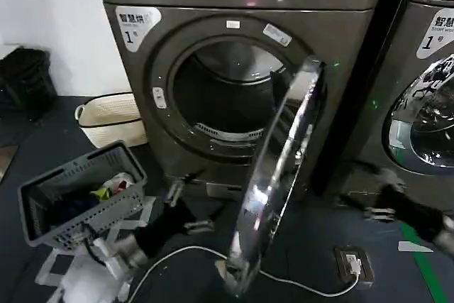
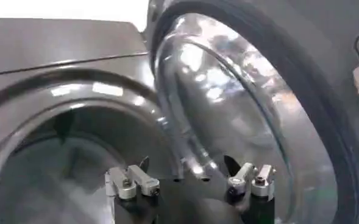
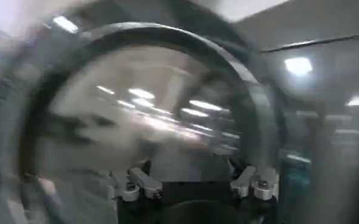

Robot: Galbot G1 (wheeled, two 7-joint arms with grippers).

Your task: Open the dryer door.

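Dryer door (image 1: 273, 182) swung open — grippers apart.

This is a laundry room, most likely a shared or coin-operated one. Two big grey front-loading machines stand side by side against the wall, the dryer (image 1: 234, 69) at twelve o'clock and its neighbour (image 1: 425, 97) at two o'clock, each carrying a numbered sticker (image 1: 136, 25) with printed characters, the way a laundromat labels its units. The dryer door (image 1: 273, 182) hangs open on a steel drum. At nine o'clock a grey plastic laundry basket (image 1: 78, 200) holds bundled clothes, and a cream woven hamper (image 1: 110, 118) sits on the dark floor behind it.
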